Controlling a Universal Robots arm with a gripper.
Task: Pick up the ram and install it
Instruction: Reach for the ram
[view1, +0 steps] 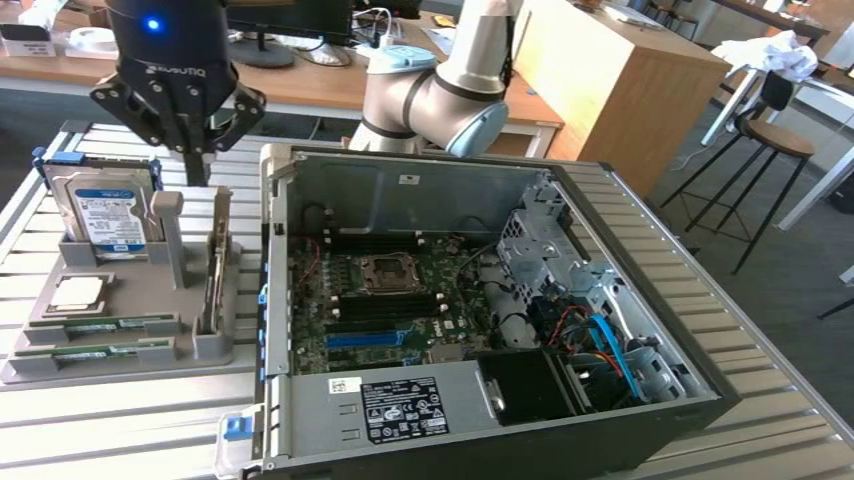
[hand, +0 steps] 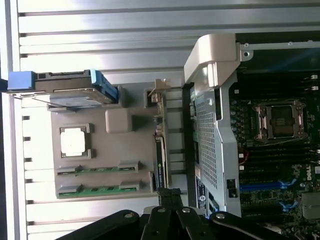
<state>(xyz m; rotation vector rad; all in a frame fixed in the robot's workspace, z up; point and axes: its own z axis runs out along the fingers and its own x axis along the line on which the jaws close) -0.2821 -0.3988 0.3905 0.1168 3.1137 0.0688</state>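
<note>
We see two thin green sticks lying flat and parallel in slots of the grey tray (view1: 140, 290): one ram stick (view1: 118, 322), the other ram stick (view1: 96, 353) just beside it.

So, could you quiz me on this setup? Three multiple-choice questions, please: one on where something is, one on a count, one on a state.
1. Where do the ram sticks lie?
A. in the end effector
B. in the grey holder
C. inside the computer case

2. How many ram sticks are in the holder?
A. two
B. one
C. four

3. How is the end effector?
A. wide open
B. clamped on a ram stick
C. shut, holding nothing

Answers:
1 B: both green sticks lie flat in the grey holder beside the computer case.
2 A: two sticks lie side by side.
3 C: its fingers meet above the holder with nothing between them.
</note>
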